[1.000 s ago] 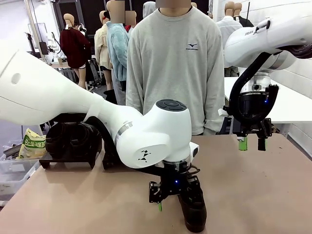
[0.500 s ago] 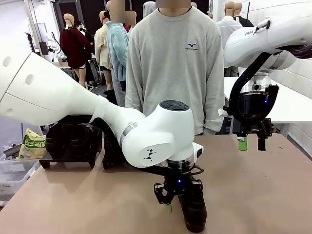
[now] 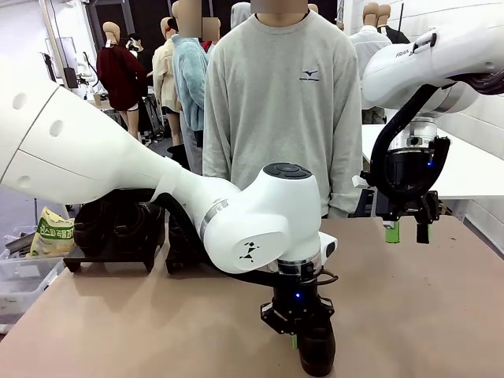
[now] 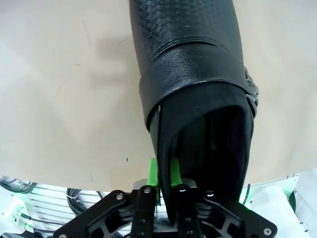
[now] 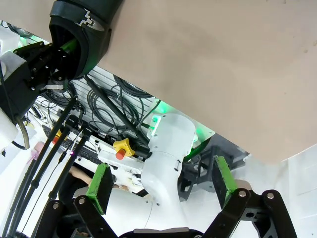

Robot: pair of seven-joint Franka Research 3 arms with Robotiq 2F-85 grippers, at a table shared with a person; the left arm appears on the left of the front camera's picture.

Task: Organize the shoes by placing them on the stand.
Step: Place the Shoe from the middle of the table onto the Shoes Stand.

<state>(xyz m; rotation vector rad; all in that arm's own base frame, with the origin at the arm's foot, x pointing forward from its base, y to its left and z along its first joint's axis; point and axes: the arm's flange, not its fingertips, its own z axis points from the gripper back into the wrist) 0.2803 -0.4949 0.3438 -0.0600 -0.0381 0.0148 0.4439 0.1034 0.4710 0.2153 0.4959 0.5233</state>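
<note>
At the near edge of the table [image 3: 118,331], a black shoe [image 3: 316,350] is seen lying on the tan surface with the left gripper [image 3: 294,340] set down over it. In the left wrist view, the shoe's collar wall [image 4: 161,148] is pinched between the two green pads [image 4: 152,173], one outside and one inside the opening, with the toe pointing away from the camera. Farther back on the right, the right gripper [image 3: 405,231] is held above the table with its fingers spread wide and nothing between them. At the far left of the table, a black stand [image 3: 110,256] is seen with more dark shoes [image 3: 118,224] resting on it. Beyond the far edge, a person in a grey sweatshirt [image 3: 283,102] is seen standing.
</note>
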